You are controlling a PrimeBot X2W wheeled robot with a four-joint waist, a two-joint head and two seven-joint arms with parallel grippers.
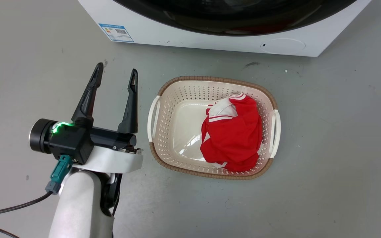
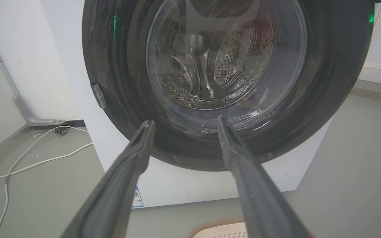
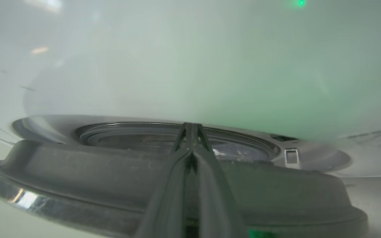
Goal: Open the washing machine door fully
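One washing machine (image 1: pixel 177 36), one black door (image 2: pixel 326 82); one basket (image 1: pixel 210 79) holds one red garment (image 1: pixel 233 138). Left gripper (image 1: pixel 116 68) gapes wide, empty; right gripper (image 3: pixel 192 129) has its fingers pressed together.

Round glossy black washing machine door (image 2: pixel 326 82), slightly ajar, white washing machine (image 2: pixel 190 188)

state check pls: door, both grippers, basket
Door: ajar, not fully open; a gap shows between it and the washing machine front.
Left gripper: open, empty, pointing at the door.
Right gripper: shut, tips in the gap at the door's rim.
Basket: upright on the floor, crumpled red garment inside.
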